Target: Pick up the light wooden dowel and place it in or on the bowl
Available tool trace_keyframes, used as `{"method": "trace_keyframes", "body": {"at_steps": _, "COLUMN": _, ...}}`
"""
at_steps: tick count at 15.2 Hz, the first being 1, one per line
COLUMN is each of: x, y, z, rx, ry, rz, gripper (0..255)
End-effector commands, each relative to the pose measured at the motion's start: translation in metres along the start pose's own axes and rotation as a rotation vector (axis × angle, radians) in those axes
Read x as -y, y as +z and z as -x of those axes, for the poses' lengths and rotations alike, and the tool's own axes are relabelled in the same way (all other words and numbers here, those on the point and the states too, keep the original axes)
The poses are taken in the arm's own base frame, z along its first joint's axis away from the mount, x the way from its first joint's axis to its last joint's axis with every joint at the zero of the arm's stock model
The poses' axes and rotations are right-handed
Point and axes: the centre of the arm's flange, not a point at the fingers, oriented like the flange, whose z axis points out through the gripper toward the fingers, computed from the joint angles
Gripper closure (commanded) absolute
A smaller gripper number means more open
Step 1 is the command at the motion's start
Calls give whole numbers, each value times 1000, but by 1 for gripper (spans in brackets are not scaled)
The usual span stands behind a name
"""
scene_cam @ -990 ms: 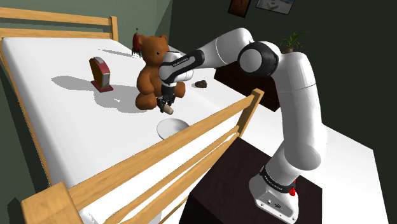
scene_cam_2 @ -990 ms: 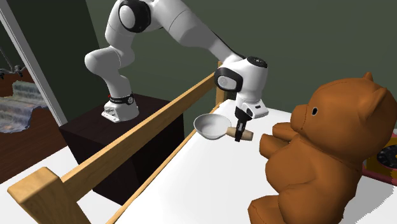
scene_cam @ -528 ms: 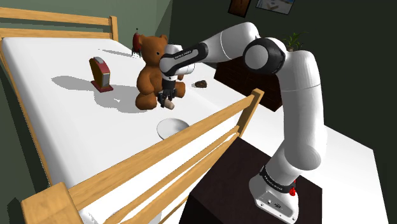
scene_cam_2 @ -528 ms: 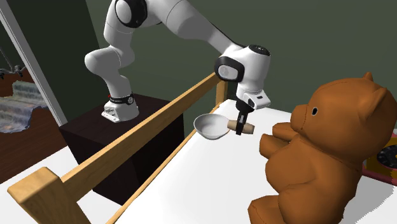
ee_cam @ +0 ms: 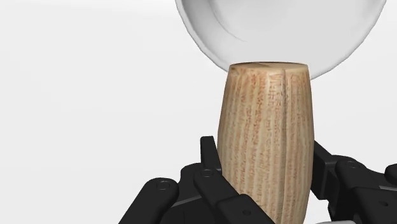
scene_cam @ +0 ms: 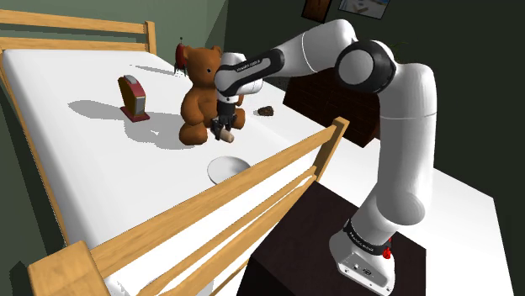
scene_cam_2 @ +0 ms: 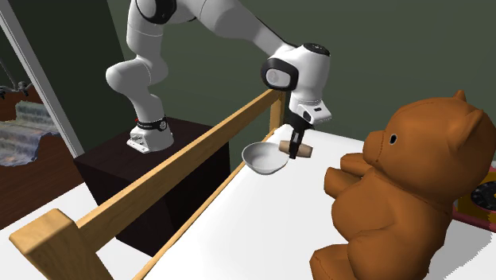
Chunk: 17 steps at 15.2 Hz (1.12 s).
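Dowel sits clamped in the pincer above the white bed near the bowl, green wall behind.

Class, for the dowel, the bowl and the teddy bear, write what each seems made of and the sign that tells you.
The dowel: light wood, matt, with streaky tan grain. The bowl: smooth plain white; ceramic or plastic, cannot tell. The teddy bear: brown, probably stitched fabric; seams show.
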Motion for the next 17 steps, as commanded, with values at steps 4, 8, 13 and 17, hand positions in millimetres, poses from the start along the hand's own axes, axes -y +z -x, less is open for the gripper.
{"method": "trace_keyframes", "body": {"at_steps": 4, "x": 23, "y": 7, "z": 61, "rx": 0, "ry": 0, "rz": 0, "gripper": 255}}
{"method": "trace_keyframes", "body": {"at_steps": 8, "x": 43, "y": 12, "z": 110, "rx": 0, "ry": 0, "rz": 0, "gripper": 255}}
{"method": "trace_keyframes", "body": {"at_steps": 13, "x": 67, "y": 20, "z": 171, "rx": 0, "ry": 0, "rz": 0, "gripper": 255}}
{"method": "trace_keyframes", "body": {"at_steps": 17, "x": 70, "y": 37, "z": 182, "rx": 0, "ry": 0, "rz": 0, "gripper": 255}}
